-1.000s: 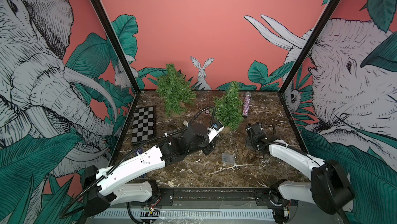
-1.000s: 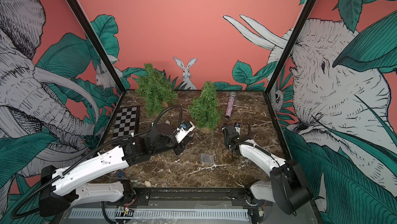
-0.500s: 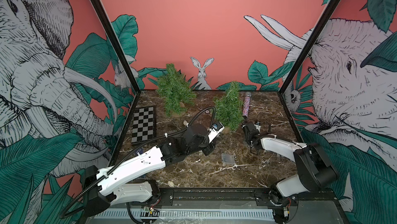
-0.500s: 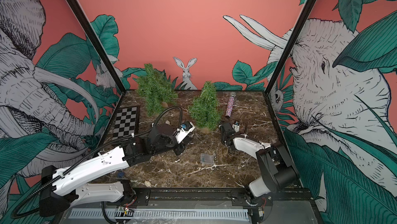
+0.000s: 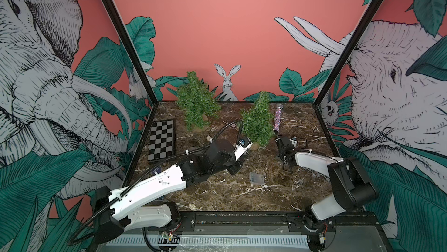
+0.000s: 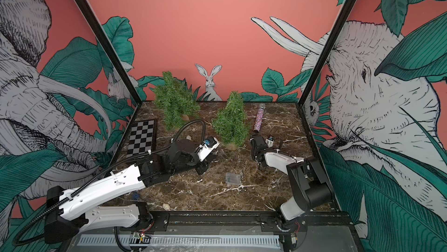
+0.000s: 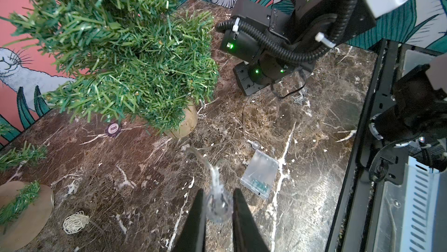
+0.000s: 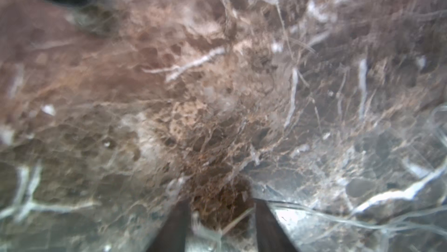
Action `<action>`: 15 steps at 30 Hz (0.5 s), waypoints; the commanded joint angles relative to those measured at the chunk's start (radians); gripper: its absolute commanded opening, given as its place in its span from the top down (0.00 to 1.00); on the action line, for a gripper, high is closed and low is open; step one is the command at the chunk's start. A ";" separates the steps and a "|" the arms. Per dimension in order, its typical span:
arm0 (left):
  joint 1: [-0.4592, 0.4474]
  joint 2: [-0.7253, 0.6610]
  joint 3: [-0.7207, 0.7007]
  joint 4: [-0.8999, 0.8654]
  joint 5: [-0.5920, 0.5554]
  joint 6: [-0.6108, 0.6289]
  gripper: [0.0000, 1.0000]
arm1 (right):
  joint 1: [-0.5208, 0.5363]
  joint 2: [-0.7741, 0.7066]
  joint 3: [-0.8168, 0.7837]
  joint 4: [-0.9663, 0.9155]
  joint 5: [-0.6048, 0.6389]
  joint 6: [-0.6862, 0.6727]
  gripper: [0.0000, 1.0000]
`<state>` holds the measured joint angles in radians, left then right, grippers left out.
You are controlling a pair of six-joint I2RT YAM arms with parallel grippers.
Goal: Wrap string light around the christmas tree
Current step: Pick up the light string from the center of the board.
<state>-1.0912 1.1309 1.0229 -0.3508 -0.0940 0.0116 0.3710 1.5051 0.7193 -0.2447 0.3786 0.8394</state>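
Two green christmas trees stand at the back: the nearer one (image 5: 257,120) (image 6: 231,120) (image 7: 116,52) and a farther one (image 5: 197,101). The string light is a thin wire with clear bulbs lying on the marble, with a clear battery box (image 5: 256,178) (image 7: 260,174). My left gripper (image 7: 219,204) is shut on a clear bulb (image 7: 217,208), low in front of the nearer tree (image 5: 235,168). My right gripper (image 8: 221,214) stands open right at the table, with thin wire strands between its fingers (image 8: 174,224). Its wrist (image 5: 285,146) is to the right of the nearer tree.
A checkerboard (image 5: 161,140) lies at the left. A glittery tube (image 5: 277,117) lies behind the right wrist. A poker chip (image 7: 113,129), a twine ball (image 7: 75,221) and a small star (image 7: 298,98) sit on the marble. The frame rail (image 7: 358,142) edges the front.
The right gripper moved left toward the nearer tree and dropped to the table as its forearm swung round. Its jaws narrowed. The left arm and its bulb stayed put.
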 commanded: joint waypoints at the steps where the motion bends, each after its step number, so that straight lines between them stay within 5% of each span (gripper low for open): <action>1: 0.005 -0.020 -0.019 0.029 -0.001 0.013 1.00 | -0.001 -0.080 0.025 -0.071 0.011 0.046 0.44; 6: 0.004 -0.012 -0.017 0.033 0.011 0.016 1.00 | 0.007 -0.114 -0.002 -0.176 -0.041 0.129 0.38; 15: 0.004 -0.071 0.002 -0.014 0.035 0.034 1.00 | 0.011 -0.007 -0.015 -0.061 -0.066 0.207 0.35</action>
<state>-1.0912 1.1076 1.0180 -0.3538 -0.0811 0.0231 0.3779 1.4536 0.6708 -0.3340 0.2985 0.9558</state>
